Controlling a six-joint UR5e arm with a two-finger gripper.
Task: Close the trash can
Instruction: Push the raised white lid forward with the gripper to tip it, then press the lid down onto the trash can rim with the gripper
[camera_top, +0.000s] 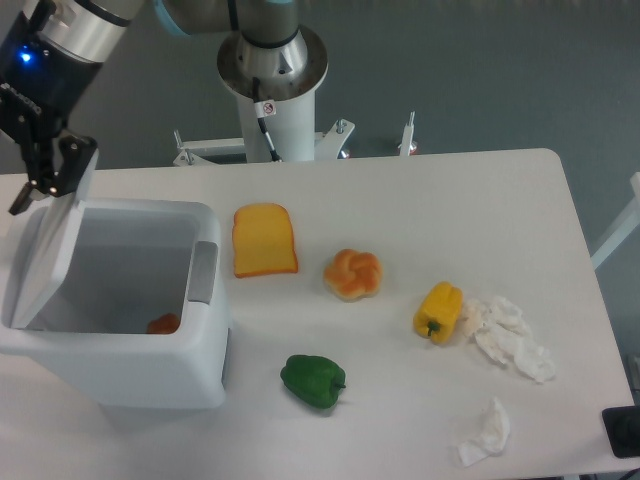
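The trash can (190, 375) is a large white boxy bin at the left of the table, standing open. Its flat white lid (45, 260) is tilted up on the left side, leaning over the opening. A grey latch tab (202, 272) sits on the right rim. An orange item (163, 323) lies inside at the bottom. My gripper (45, 170) is at the top left, right above the lid's upper edge, with its dark fingers (68, 160) touching or almost touching that edge. The fingers stand wide open and hold nothing.
On the table right of the bin lie a toast slice (264, 240), a bun (353, 273), a green pepper (314, 381), a yellow pepper (439, 311) and crumpled white tissues (512, 337), with another (487, 432) near the front. The arm's base (272, 75) stands behind the table.
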